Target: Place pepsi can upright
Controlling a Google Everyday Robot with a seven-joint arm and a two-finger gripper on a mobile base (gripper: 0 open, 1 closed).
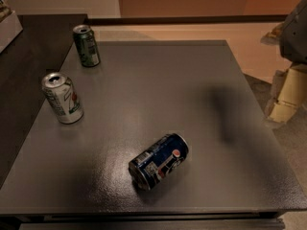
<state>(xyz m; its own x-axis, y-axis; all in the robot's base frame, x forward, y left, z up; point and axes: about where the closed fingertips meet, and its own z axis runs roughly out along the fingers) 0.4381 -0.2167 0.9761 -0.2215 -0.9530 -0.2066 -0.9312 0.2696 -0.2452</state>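
The pepsi can point(159, 161) lies on its side on the grey table point(158, 80), near the front edge and a little right of the middle. It is dark blue with a round red-white-blue logo and a white label patch. Its silver end points to the front left. My gripper point(287, 94) shows as grey and cream parts at the right edge of the view, beyond the table's right side and well apart from the can. It holds nothing that I can see.
A green can point(87, 45) stands upright at the table's back left corner. A silver-white can point(63, 98) with green and red marks stands upright at the left edge. A darker surface point(29, 61) adjoins the table on the left.
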